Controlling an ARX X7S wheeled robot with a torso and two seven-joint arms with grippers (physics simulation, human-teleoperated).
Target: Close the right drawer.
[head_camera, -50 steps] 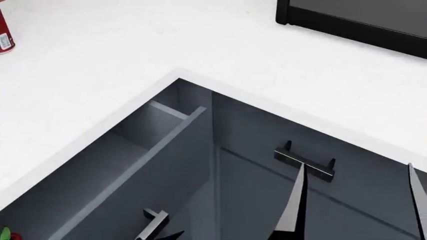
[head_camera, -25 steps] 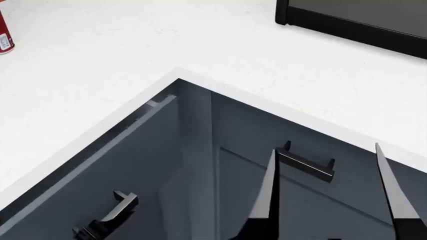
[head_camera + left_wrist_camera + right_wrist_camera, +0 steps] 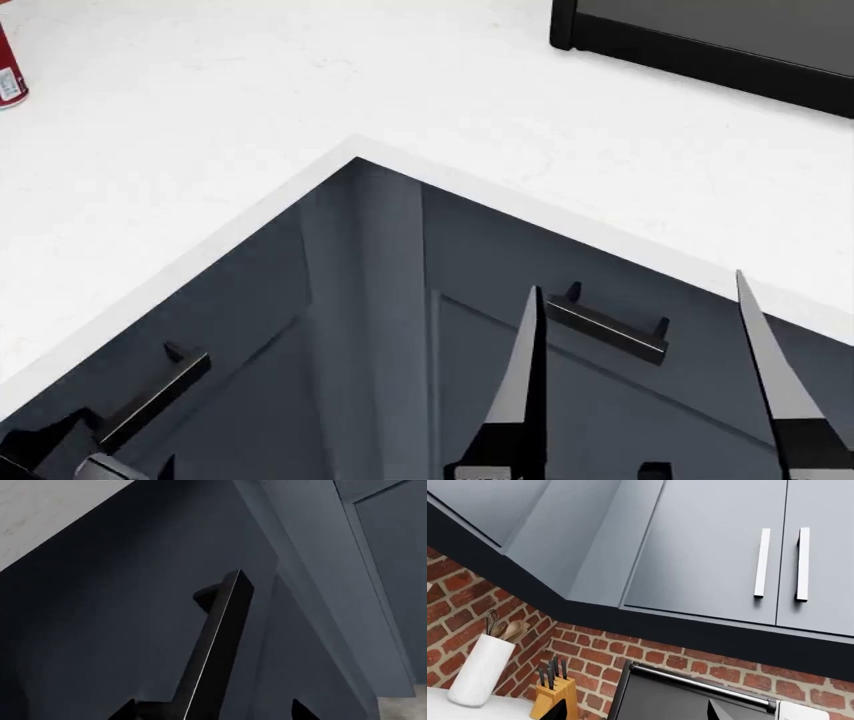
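Note:
The right drawer (image 3: 247, 385) is a slate blue-grey panel under the white counter's left run. Its front lies flush with the cabinet face and no inner walls show. Its dark bar handle (image 3: 158, 392) sits low at the left. My left gripper (image 3: 83, 458) is at that handle. In the left wrist view the handle (image 3: 217, 635) runs close between the open fingertips (image 3: 301, 711) of that gripper (image 3: 212, 715), against the drawer front (image 3: 100, 630). My right gripper (image 3: 637, 283) is open and empty, with its fingers pointing up away from the drawer. It also shows in the right wrist view (image 3: 637, 711).
A second grey front with a dark bar handle (image 3: 609, 326) is on the corner's right face. The white counter (image 3: 267, 90) carries a black appliance (image 3: 707, 40) and a red can (image 3: 11, 70). The right wrist view shows a knife block (image 3: 554, 692), a utensil jar (image 3: 482, 672) and upper cabinets (image 3: 707, 550).
The drawer slid from well open to flush with the cabinet. Its handle and my left gripper moved in with it. My right gripper's fingers rose further into view.

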